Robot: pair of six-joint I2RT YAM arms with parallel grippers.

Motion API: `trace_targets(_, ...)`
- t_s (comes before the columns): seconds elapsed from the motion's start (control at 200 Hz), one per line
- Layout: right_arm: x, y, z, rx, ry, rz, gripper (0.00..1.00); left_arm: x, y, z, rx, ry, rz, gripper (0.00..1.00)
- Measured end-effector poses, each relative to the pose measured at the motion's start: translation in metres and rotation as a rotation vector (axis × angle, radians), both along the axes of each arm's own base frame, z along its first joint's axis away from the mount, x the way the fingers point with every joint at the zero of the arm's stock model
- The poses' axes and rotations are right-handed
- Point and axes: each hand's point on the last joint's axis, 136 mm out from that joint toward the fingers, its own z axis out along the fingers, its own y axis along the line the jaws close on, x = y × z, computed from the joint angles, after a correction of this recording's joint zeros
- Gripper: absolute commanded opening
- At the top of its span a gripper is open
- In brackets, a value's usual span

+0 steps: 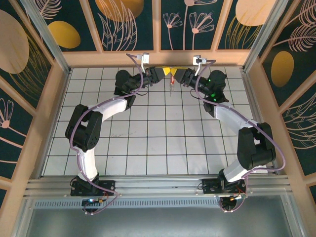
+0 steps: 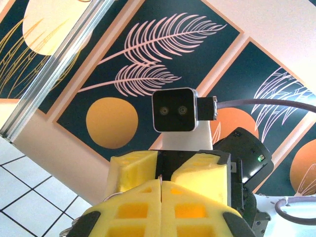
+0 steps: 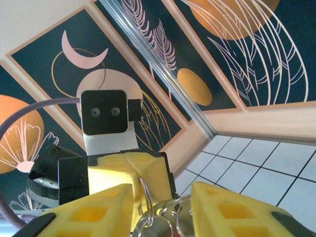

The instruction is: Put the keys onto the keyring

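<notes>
At the back middle of the table my two grippers meet tip to tip in the air. My left gripper (image 1: 162,74) is shut on the keyring (image 3: 146,197), whose thin wire edge sticks up between its pressed yellow fingers (image 2: 133,207). The keys (image 1: 171,83), a small red piece, hang just below the meeting point. My right gripper (image 3: 163,212) faces the left one with its fingers (image 3: 232,207) apart. The ring, a smaller ring and a round silver plate (image 3: 165,224) fill that gap. I cannot tell whether the fingers press on them.
The white grid table (image 1: 158,143) lies below. The wooden back wall (image 1: 158,58) runs close behind both grippers, and the side walls (image 1: 47,108) close in the left and right. Both arms arch inward from the near edge.
</notes>
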Motion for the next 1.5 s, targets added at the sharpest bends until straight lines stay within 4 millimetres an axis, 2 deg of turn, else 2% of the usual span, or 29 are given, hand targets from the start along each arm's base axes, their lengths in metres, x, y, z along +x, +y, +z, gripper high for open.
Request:
trace_targets(0.26,-0.003,0.003,0.004,-0.003,-0.019,0.021,0.00,0.001,0.000,0.000,-0.001,0.003,0.004,0.00)
trace_targets(0.425,-0.003,0.003,0.004,-0.008,-0.024,0.023,0.00,0.002,0.000,0.000,-0.001,0.005,0.007,0.00)
trace_targets(0.566,-0.001,0.001,0.002,-0.035,-0.024,0.030,0.00,0.004,-0.002,-0.003,0.020,0.007,0.008,0.25)
trace_targets(0.696,0.006,-0.008,-0.005,-0.096,-0.016,0.034,0.00,0.009,-0.004,-0.007,0.073,-0.020,0.025,0.33)
trace_targets(0.871,0.015,-0.016,-0.013,-0.199,-0.009,0.067,0.00,0.022,0.001,-0.015,0.162,-0.051,0.048,0.36)
trace_targets(1.091,0.015,-0.014,-0.022,-0.298,-0.016,0.137,0.00,0.033,0.010,-0.019,0.247,-0.089,0.052,0.36)
trace_targets(1.351,0.011,-0.010,-0.047,-0.334,0.033,0.214,0.00,0.021,0.006,-0.018,0.295,-0.132,-0.028,0.37)
trace_targets(1.502,0.010,-0.009,-0.046,-0.324,0.031,0.222,0.00,0.018,0.004,-0.023,0.301,-0.126,-0.056,0.37)
